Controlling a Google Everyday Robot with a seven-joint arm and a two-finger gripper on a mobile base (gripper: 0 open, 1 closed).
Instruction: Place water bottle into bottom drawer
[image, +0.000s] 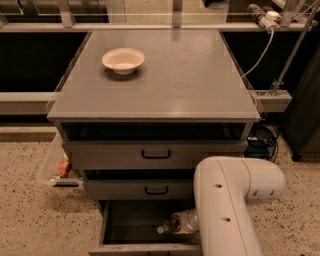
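Inside the bottom drawer (131, 226), end effector (181, 223) at the water bottle (164, 228)

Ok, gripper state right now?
Gripper: inside the bottom drawer, at the water bottle; open or closed cannot be told.

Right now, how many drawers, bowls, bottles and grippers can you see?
Drawers: 3 (top drawer, middle drawer, bottom drawer)
Bowl: 1
Bottle: 1
Gripper: 1, down in the bottom drawer by the bottle
Total: 6
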